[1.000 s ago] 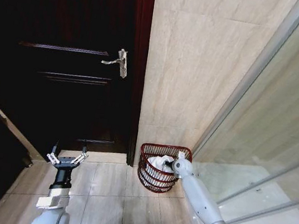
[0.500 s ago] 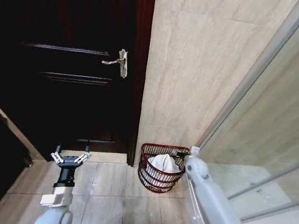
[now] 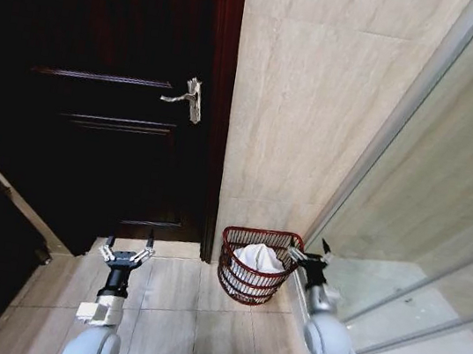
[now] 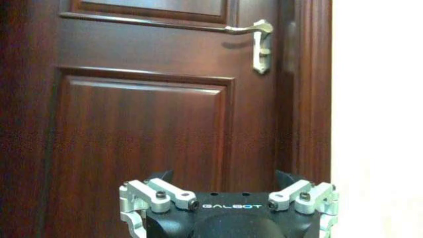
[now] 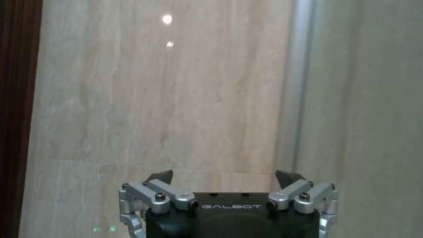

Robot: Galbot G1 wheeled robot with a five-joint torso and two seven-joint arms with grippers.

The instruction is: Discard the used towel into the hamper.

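Note:
The hamper (image 3: pixel 232 276), a dark red wicker basket, stands on the tiled floor at the foot of the beige wall. The white towel (image 3: pixel 259 256) lies bunched inside it. My right gripper (image 3: pixel 312 251) is open and empty, just right of the hamper's rim and pointing at the wall. In the right wrist view the right gripper (image 5: pixel 225 176) faces bare wall tiles. My left gripper (image 3: pixel 127 249) is open and empty, held low over the floor left of the hamper, facing the dark door. The left gripper (image 4: pixel 225 174) shows the same open fingers in its wrist view.
A dark wooden door (image 3: pixel 105 104) with a silver lever handle (image 3: pixel 189 98) fills the left. A glass shower partition with a metal frame (image 3: pixel 394 138) runs along the right. Beige floor tiles (image 3: pixel 171 287) lie between my arms.
My right arm has drawn back out of the hamper and swung right, its gripper now empty beside the rim; the towel stays in the hamper. The left arm has edged slightly right.

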